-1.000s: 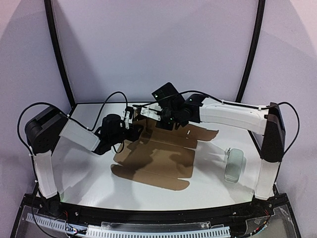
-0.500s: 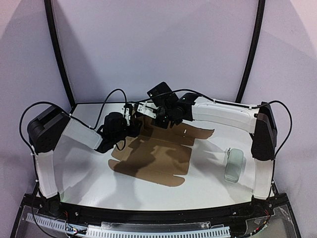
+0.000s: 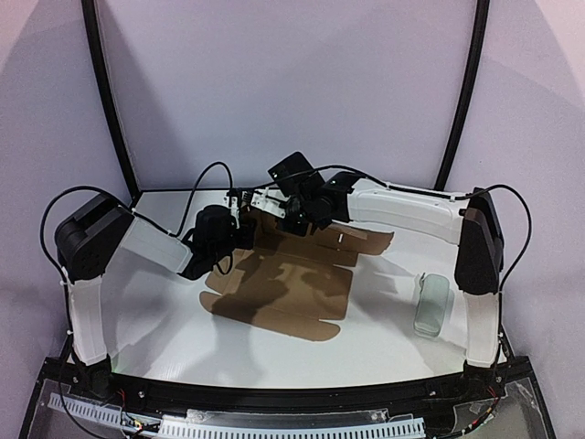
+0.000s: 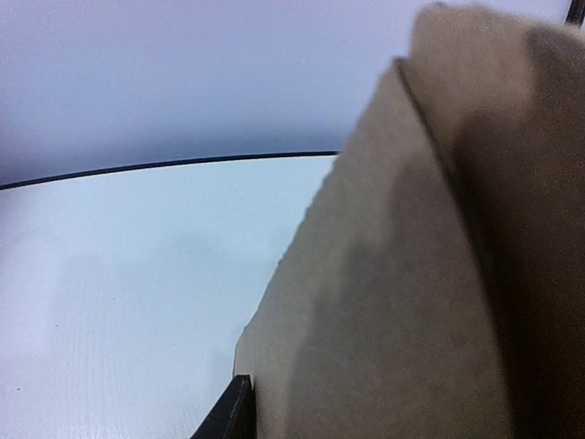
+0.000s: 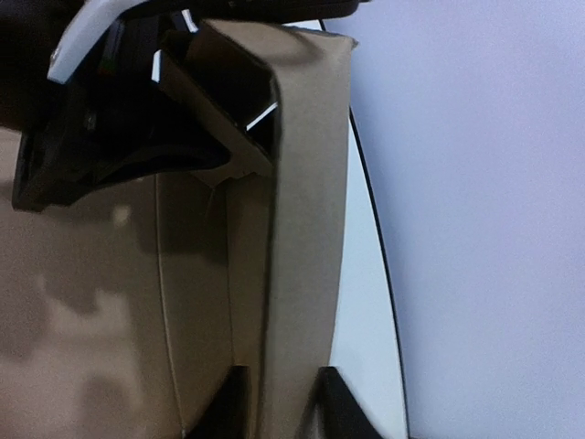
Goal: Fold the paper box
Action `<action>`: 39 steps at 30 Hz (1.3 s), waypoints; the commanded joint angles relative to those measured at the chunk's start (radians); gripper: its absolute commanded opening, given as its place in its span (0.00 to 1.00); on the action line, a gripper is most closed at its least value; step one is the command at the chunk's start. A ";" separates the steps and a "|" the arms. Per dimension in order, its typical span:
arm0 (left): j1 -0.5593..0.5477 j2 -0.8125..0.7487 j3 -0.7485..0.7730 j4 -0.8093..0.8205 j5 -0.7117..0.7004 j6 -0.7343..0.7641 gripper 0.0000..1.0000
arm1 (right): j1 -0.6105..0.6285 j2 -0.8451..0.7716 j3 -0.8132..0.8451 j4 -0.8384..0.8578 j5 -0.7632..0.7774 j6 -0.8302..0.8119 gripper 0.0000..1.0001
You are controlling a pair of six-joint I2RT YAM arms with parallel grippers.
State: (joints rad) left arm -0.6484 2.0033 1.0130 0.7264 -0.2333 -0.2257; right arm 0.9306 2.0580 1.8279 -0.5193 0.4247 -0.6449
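Early stage: one flap lifted, the rest of the sheet unfolded.
The brown paper box (image 3: 292, 283) lies mostly flat at the middle of the surface (image 3: 155, 311). Only its far-left flap stands up, so nearly every fold remains. The right end effector (image 5: 281, 407) straddles that flap and the left end effector (image 3: 236, 219) sits against it; whether either clamps it, I cannot tell. Compared with the earlier frame, the sheet and right arm have shifted slightly left, the left arm slightly right.

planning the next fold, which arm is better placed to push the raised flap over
Right, probably: the right claw straddles the box's raised far flap. The left claw is beside the same flap, but only one finger shows, so its hold is unclear.
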 commanded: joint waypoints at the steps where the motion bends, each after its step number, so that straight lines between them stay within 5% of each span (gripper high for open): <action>1: -0.014 -0.054 0.086 0.107 0.053 -0.063 0.21 | -0.001 0.080 -0.027 -0.089 -0.089 -0.003 0.50; 5: -0.014 -0.063 0.111 0.035 0.061 -0.085 0.11 | -0.001 0.054 -0.012 -0.005 -0.058 -0.008 0.71; 8: -0.014 -0.079 0.134 -0.046 0.086 -0.089 0.04 | -0.001 0.010 -0.026 0.086 -0.051 -0.022 0.97; 17: -0.014 -0.113 0.102 -0.107 0.253 -0.122 0.01 | -0.008 -0.147 -0.021 0.140 -0.183 0.094 0.98; 25: -0.014 -0.108 0.136 -0.226 0.216 -0.089 0.01 | -0.024 -0.278 -0.054 0.043 -0.682 0.264 0.98; 33: -0.014 -0.100 0.138 -0.258 0.213 -0.025 0.01 | -0.098 -0.285 -0.023 0.121 -0.576 0.507 0.98; 39: -0.014 -0.095 0.139 -0.259 0.227 -0.016 0.01 | -0.183 -0.141 0.141 0.021 -0.459 0.624 0.98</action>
State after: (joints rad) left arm -0.6632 1.9450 1.1290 0.4675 -0.0209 -0.2519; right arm 0.7961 1.8208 1.8553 -0.4480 -0.1152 -0.1484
